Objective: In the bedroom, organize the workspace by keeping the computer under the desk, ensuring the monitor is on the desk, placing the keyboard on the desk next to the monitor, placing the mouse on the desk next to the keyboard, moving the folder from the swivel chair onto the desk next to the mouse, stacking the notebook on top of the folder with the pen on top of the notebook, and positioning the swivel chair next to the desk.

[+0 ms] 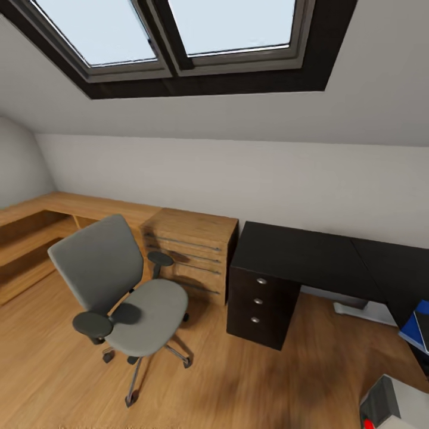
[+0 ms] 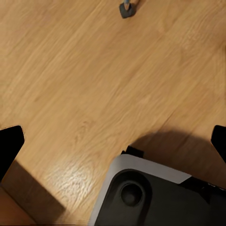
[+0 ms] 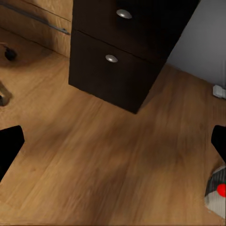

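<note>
Head view: the swivel chair (image 1: pixel 128 292) is seen empty-seated on the wood floor (image 1: pixel 238 381), near the low light-wood cabinet (image 1: pixel 190 253) and apart from the desk (image 1: pixel 298 253). The blue folder (image 1: pixel 417 325) is glimpsed at the frame's right edge, with a grey sheet, possibly the notebook (image 1: pixel 424 329), lying on it. In both wrist views, the left gripper (image 2: pixel 115 139) and right gripper (image 3: pixel 115 141) are shown with fingertips spread wide, nothing held between them.
</note>
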Available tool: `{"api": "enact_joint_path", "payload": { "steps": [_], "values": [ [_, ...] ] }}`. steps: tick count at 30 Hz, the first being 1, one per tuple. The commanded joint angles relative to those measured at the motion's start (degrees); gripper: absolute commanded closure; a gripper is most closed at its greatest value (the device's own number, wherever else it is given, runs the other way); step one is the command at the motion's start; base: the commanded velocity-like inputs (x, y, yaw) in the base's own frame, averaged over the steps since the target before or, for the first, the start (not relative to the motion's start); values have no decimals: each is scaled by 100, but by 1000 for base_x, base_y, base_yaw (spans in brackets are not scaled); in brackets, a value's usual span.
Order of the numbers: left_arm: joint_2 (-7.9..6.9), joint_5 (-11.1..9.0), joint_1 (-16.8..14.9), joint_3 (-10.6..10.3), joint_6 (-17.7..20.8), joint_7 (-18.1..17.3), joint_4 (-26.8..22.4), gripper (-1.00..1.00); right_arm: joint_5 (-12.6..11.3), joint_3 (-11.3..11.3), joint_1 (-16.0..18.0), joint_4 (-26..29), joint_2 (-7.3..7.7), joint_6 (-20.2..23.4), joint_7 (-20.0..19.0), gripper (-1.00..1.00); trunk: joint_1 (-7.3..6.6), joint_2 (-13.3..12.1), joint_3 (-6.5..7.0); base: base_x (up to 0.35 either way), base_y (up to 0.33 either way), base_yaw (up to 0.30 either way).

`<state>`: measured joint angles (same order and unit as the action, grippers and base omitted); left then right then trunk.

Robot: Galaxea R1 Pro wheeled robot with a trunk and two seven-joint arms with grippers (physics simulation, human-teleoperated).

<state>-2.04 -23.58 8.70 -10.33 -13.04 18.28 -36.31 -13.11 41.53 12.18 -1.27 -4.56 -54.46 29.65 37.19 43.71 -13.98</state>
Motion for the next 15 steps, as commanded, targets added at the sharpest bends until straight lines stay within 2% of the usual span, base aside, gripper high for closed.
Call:
{"api": "enact_joint_path", "payload": {
  "steps": [1, 3, 6, 15],
  "values": [
    [-9, -59, 0, -48, -23, 45, -8, -100, -1, 48, 3, -14, -2, -21, -7, -100, 2, 6, -7, 0, 0, 289],
    [-12, -59, 0, -48, -23, 45, -6, -100, 154, 48, -6, -14, 4, -19, -63, -100, 2, 6, -7, 0, 0, 289],
    [-10, -59, 0, -48, -23, 44, -4, -100, 240, 48, -11, -14, 6, -15, -86, -100, 2, 6, -7, 0, 0, 289],
    [-23, -59, 0, -48, -23, 44, -5, -100, 302, 48, -14, -14, 8, -2, -114, -100, 2, 6, -7, 0, 0, 288]
  ]
}}
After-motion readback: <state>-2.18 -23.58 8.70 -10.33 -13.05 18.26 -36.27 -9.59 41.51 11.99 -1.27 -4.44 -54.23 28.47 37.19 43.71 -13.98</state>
